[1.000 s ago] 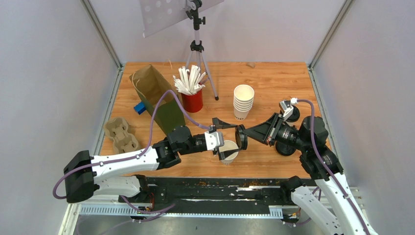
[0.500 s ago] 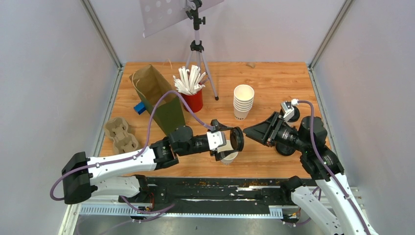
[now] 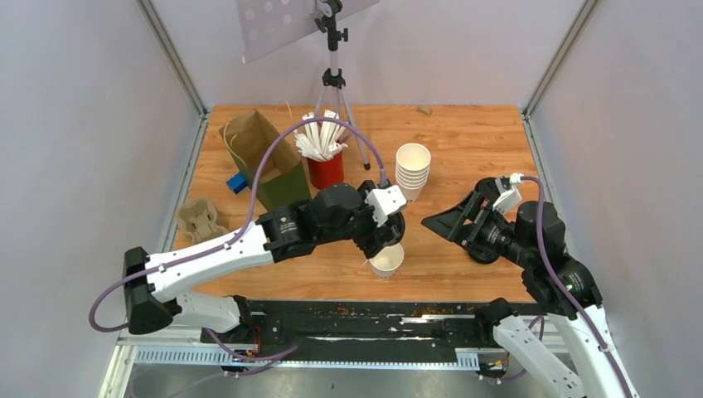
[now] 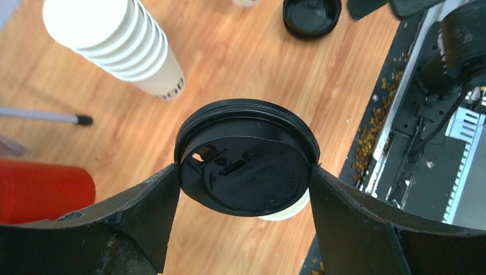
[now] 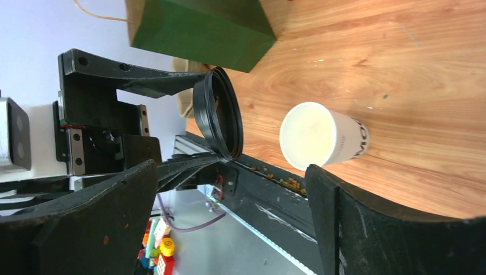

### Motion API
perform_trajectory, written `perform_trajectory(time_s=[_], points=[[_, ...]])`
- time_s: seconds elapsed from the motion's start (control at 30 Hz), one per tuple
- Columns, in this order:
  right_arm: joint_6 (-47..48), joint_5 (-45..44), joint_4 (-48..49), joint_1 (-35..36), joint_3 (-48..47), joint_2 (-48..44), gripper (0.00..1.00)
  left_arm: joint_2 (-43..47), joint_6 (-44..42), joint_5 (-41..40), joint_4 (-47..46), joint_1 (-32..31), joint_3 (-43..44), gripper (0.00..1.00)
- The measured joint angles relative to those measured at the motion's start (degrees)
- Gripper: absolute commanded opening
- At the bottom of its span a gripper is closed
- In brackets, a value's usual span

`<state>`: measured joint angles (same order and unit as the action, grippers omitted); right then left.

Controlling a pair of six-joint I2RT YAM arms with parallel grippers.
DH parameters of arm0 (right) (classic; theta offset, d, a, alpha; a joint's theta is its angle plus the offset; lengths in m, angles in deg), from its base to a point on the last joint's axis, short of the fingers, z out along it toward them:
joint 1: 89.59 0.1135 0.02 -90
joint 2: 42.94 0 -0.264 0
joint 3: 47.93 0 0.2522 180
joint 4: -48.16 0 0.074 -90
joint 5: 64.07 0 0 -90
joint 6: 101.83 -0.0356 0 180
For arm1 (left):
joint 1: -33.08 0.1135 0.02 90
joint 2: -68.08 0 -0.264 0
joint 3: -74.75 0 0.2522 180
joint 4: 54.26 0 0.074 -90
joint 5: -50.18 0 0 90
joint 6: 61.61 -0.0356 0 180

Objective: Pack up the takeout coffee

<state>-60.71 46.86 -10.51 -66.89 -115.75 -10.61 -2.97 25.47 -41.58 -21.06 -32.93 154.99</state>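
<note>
The white paper cup (image 3: 386, 262) stands upright and open-mouthed on the worktop (image 3: 464, 141), close to its front edge, with a black rail strewn with crumbs (image 4: 372, 134) just past that edge. The left jaws are clamped on the black lid (image 4: 246, 165) by opposite sides of its rim and hold it over the cup. From the left wrist the lid covers nearly all of the cup, with only a sliver of white rim showing at one side. From the right wrist the lid (image 5: 218, 120) looks tilted and clear of the cup's mouth, though how high it sits is hard to judge.

The right jaws are spread wide and hold nothing. They sit to the right of the cup with a stretch of bare wood between.

Behind the cup and slightly right stands the stack of white cups (image 3: 412, 172), well apart from it. Behind and to its left are the red cup of straws (image 3: 326, 170) and the paper bag (image 3: 269, 162). Farther left of the cup lies the cardboard cup carrier (image 3: 203, 222). A second black lid (image 4: 312, 14) lies flat on the worktop to the right of the cup.
</note>
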Motion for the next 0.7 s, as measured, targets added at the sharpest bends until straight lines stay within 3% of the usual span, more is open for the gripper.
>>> perform_trajectory(time_s=[0.33, 0.7], points=[[5.9, -5.9, -7.6, 0.0, -2.9, -0.5, 1.00, -15.7, 8.0, -3.1, 20.9, 0.0, 16.4, 0.85], [8.6, -10.4, -10.7, 0.0, -3.7, -2.8, 1.00, -24.0, 11.8, -3.2, 30.8, 0.0, 22.0, 0.87]])
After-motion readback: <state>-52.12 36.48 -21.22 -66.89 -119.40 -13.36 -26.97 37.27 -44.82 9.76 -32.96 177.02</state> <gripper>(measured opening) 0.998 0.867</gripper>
